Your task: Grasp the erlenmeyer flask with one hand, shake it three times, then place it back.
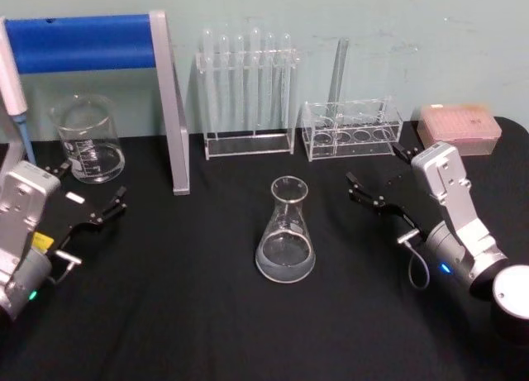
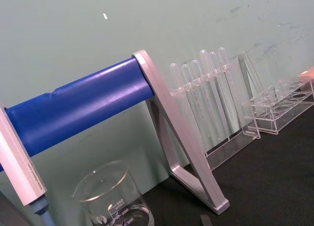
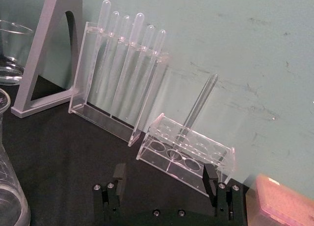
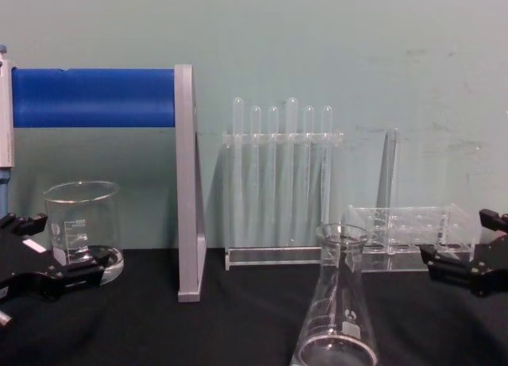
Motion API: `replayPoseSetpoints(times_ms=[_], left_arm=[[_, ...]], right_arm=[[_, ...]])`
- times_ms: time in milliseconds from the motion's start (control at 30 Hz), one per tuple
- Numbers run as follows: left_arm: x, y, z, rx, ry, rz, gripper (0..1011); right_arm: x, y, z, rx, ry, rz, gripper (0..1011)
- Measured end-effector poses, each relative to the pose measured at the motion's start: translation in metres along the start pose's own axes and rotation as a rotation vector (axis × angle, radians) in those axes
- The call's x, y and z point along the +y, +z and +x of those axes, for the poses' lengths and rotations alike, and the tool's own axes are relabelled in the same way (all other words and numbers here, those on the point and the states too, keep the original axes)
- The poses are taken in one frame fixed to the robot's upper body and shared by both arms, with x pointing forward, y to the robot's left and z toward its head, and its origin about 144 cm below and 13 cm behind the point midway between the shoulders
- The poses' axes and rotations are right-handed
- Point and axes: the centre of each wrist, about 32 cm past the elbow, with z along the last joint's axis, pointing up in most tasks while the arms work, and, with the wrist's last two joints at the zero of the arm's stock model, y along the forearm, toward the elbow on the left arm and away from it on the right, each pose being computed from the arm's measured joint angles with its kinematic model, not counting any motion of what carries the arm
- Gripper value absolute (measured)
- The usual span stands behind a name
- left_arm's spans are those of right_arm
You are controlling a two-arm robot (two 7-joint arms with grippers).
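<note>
The erlenmeyer flask (image 1: 287, 232) stands upright in the middle of the black table, with a little clear liquid in its wide base. It also rises at the bottom of the chest view (image 4: 337, 318), and its wall shows at the edge of the right wrist view (image 3: 7, 187). My right gripper (image 1: 380, 173) hovers to the flask's right, open, with nothing between its fingers (image 3: 119, 174). Its fingers point toward the low rack. My left gripper (image 1: 87, 189) rests open at the far left, near the beaker, well apart from the flask.
A glass beaker (image 1: 87, 137) sits at the back left under a pipette stand with a blue bar (image 1: 83, 42). Behind the flask stand a rack of test tubes (image 1: 246, 92) and a low clear rack (image 1: 351, 129). A pink tip box (image 1: 459, 126) lies at the back right.
</note>
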Motion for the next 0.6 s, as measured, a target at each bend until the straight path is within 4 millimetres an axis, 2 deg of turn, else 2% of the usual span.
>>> replayPoseSetpoints(times_ms=[600], left_arm=[[0.0, 0.0, 0.0, 0.0, 0.0, 0.0, 1001]], right_arm=[[-0.0002, 0.0, 0.0003, -0.002, 0.001, 0.001, 1002]])
